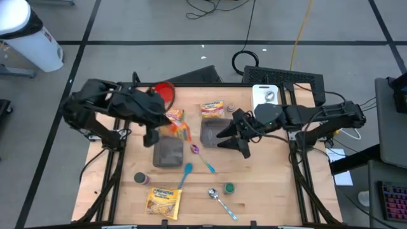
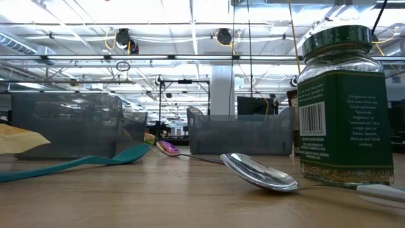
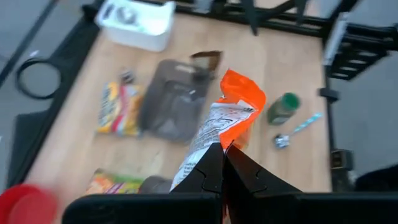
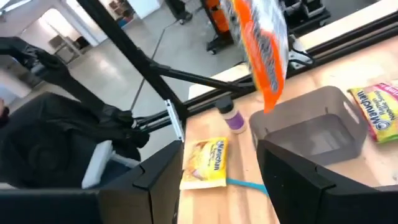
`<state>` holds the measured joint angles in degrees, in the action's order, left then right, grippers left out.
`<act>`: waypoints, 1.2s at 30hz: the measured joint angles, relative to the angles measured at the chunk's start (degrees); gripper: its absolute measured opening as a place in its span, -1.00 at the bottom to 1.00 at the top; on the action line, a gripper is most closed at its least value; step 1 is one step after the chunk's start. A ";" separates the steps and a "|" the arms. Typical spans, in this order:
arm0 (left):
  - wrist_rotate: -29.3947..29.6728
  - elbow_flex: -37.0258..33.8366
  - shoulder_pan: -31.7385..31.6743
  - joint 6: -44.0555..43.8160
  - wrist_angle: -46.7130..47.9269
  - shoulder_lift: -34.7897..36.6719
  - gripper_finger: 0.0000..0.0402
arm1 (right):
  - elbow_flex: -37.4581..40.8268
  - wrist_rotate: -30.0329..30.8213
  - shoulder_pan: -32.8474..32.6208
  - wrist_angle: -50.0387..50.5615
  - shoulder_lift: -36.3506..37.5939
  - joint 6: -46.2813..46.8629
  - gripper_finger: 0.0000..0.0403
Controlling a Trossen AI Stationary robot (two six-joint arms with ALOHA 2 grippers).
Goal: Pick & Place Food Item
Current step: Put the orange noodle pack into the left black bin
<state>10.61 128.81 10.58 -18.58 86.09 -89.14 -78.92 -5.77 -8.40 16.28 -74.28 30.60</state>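
Observation:
My left gripper [image 1: 158, 124] is shut on an orange and white snack packet [image 1: 179, 131], raised over the table beside the far edge of a grey bin [image 1: 168, 153]. In the right wrist view the packet [image 4: 261, 50] hangs above that bin [image 4: 317, 134]. My right gripper [image 1: 240, 141] stands open and holds nothing, over the near right corner of a second grey bin [image 1: 213, 131]. Neither gripper shows in the low view. My left gripper pinches the packet's white end [image 3: 208, 146] between its two shut fingers [image 3: 249, 177], slanting down from the table's left. The packet reaches out past the fingertips, its orange end [image 3: 242, 99] farthest from them. It is lifted clear of the table and the bins.
Ramen packets lie at the far middle [image 1: 213, 109], beside the red bowl [image 1: 164, 93] and at the near edge [image 1: 163, 201]. A teal spoon [image 1: 186, 173], a purple spoon [image 1: 202, 158], a metal spoon [image 1: 220, 200], a green jar [image 1: 229, 188] and a purple-labelled jar [image 1: 141, 179] lie in the near half.

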 joint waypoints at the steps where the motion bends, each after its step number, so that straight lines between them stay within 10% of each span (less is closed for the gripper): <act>1: 0.55 -0.01 -0.35 -0.14 1.53 0.51 -1.00 | 1.36 0.03 0.25 -1.65 0.00 0.00 0.00; 10: 2.56 -6.02 -5.43 0.93 2.78 6.18 -1.00 | 17.98 -0.06 2.79 -25.46 0.00 9.01 -0.02; 19: -1.87 -31.99 -11.03 1.88 -16.40 20.24 -1.00 | 31.84 -0.22 5.65 -49.95 -0.02 17.03 -0.03; 36: -15.86 -76.84 -16.57 -3.61 -48.91 37.08 -1.00 | 34.41 0.18 13.94 -53.86 -0.02 18.21 -0.03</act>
<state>-5.25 51.97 -5.99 -22.20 37.18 -52.06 -44.51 -5.59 5.54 -37.58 -74.30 48.81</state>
